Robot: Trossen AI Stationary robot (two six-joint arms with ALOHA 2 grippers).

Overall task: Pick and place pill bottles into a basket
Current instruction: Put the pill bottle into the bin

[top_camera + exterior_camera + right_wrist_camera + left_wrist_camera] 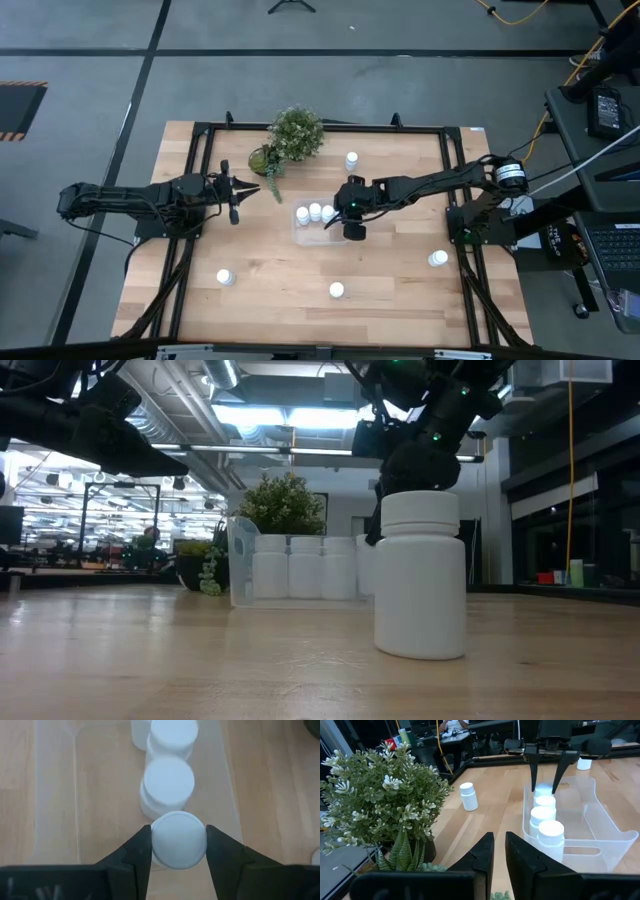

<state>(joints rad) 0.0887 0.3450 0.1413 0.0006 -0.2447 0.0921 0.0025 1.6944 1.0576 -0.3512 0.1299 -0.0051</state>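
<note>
The clear basket lies at the table's middle. Three white pill bottles stand in a row in it, also seen in the left wrist view. My right gripper hangs over the basket's right end, shut on a fourth pill bottle. My left gripper hovers shut and empty left of the basket, beside the plant. Loose bottles stand on the table at the far middle, near left, near middle and near right. My right gripper pinches the bottle's white cap by its two opposite sides between its two fingers. The fingers come from above, pointing down. The bottle is upright inside the basket, in line with the other three; its base is level with theirs.
A potted green plant stands at the far side, just left of the basket and close to my left gripper. A black frame runs around the table. The bottle nearest the low camera stands on bare wood.
</note>
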